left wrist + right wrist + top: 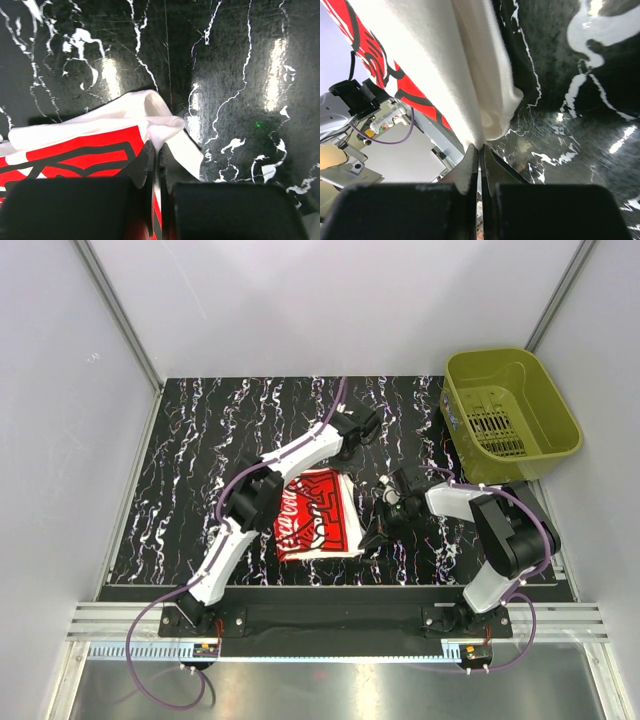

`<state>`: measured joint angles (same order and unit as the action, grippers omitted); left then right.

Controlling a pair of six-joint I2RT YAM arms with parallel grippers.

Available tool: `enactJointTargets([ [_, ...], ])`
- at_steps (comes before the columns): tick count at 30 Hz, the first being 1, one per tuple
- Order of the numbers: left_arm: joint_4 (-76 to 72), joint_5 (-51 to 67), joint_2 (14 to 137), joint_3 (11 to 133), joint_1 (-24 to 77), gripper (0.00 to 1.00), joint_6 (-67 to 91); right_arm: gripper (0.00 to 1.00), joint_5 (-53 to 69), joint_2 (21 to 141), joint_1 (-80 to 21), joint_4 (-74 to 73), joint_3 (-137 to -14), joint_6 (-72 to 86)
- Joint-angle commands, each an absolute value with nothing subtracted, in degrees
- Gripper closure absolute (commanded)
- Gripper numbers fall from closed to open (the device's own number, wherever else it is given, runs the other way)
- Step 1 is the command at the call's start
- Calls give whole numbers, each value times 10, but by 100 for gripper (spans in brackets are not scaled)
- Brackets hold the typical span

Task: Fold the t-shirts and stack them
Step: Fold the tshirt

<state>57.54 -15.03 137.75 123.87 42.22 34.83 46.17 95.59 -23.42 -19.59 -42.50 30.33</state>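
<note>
Off-white cloth with a red graphic, the t-shirt is laid at centre frame; its right edge is pinched by the tightly closed left gripper and right gripper; both corners should be lifted level together.

Far-right corner blocked by basket; bare tabletop left and beyond t-shirt passable.

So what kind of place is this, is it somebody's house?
Probably a robot lab booth, not a house. Plain white walls box in a black marbled table, a left arm and a right arm are bolted at its near edge, and both reach a t-shirt.
</note>
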Motion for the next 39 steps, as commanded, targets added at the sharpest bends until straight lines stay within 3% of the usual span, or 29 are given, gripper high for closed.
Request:
enactJointTargets([
  [1,561,-181,1397,1286,417,100,330,100,469,965,-257,-195,-413,329],
  [2,560,-178,1397,1286,417,97,330,100,466,969,-258,-193,-413,331],
  [3,559,-176,1394,1281,417,71,330,100,462,973,-257,-192,-413,330],
  [4,558,-177,1384,1276,417,58,332,100,455,974,-257,-192,-414,330],
  [9,570,-191,1314,1259,417,40,322,82,411,959,-257,-242,-433,301],
  [10,572,-192,1293,1253,416,35,319,72,391,955,-256,-263,-439,288],
  [14,540,-191,1126,1112,414,35,297,55,377,947,-257,-279,-442,279],
  [16,524,-173,1074,1038,411,40,286,55,391,951,-257,-264,-438,290],
  [17,481,-137,982,856,408,47,266,55,402,968,-256,-244,-438,306],
  [20,439,-98,941,769,406,48,254,55,403,978,-256,-235,-443,316],
  [23,391,-69,926,710,407,50,242,57,383,990,-257,-235,-454,326],
  [29,352,-59,944,616,408,67,278,64,324,1047,-247,-258,-516,306],
  [32,321,-41,926,565,418,71,320,65,300,1089,-244,-300,-588,273],
  [39,302,-19,896,513,487,71,423,64,272,1185,-241,-352,-767,241],
])
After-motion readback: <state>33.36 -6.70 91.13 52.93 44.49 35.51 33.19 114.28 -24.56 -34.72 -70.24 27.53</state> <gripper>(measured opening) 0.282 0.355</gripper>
